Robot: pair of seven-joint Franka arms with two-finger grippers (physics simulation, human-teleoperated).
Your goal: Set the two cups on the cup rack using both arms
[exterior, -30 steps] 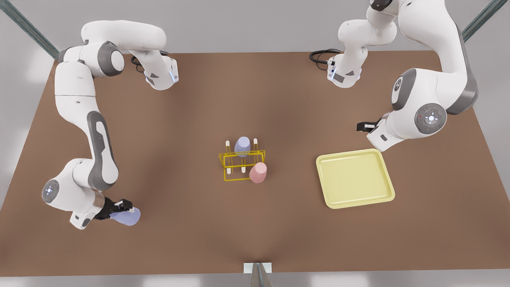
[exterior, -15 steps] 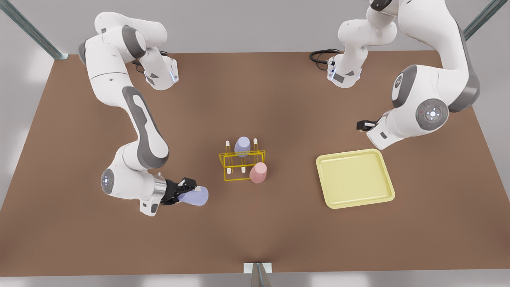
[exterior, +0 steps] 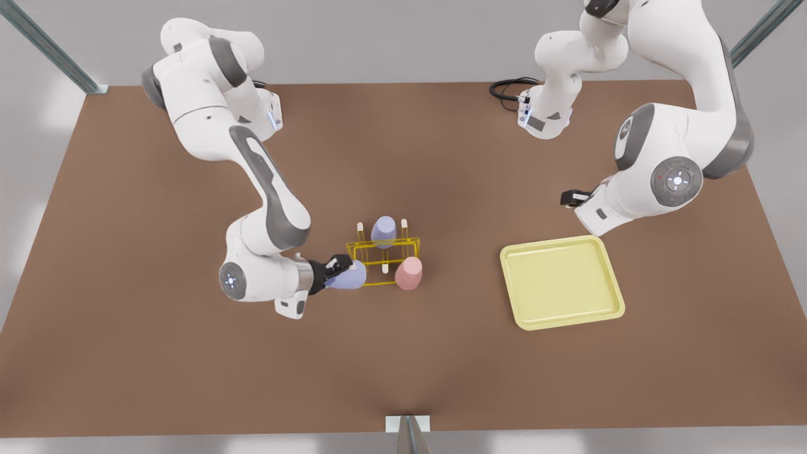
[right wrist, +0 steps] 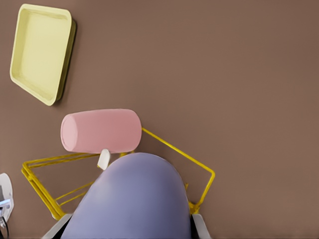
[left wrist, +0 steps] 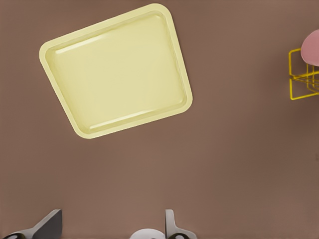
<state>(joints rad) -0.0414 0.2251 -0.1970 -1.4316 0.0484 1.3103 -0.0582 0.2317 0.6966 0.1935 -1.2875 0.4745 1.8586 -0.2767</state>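
Note:
My right gripper (exterior: 334, 268) is shut on a lavender cup (exterior: 348, 276), held on its side against the near-left corner of the yellow cup rack (exterior: 381, 241). In the right wrist view this cup (right wrist: 134, 199) lies over the rack's wire frame (right wrist: 199, 172), beside a white-tipped peg. A pink cup (exterior: 408, 273) sits on the rack's near-right peg, and another lavender cup (exterior: 383, 231) sits on a back peg. My left gripper (exterior: 569, 199) waits open above the table, behind the tray. Its wrist view catches the pink cup (left wrist: 312, 47) and a rack corner (left wrist: 299, 94).
A flat pale-yellow tray (exterior: 555, 241) lies to the front view's right of the rack, with its rim (left wrist: 107, 24) in the left wrist view. The arm bases and black cables stand at the back edge of the brown table (exterior: 441, 157).
My right gripper has carried the lavender cup from the table's near left toward the front view's right, up to the rack. The left arm has barely shifted.

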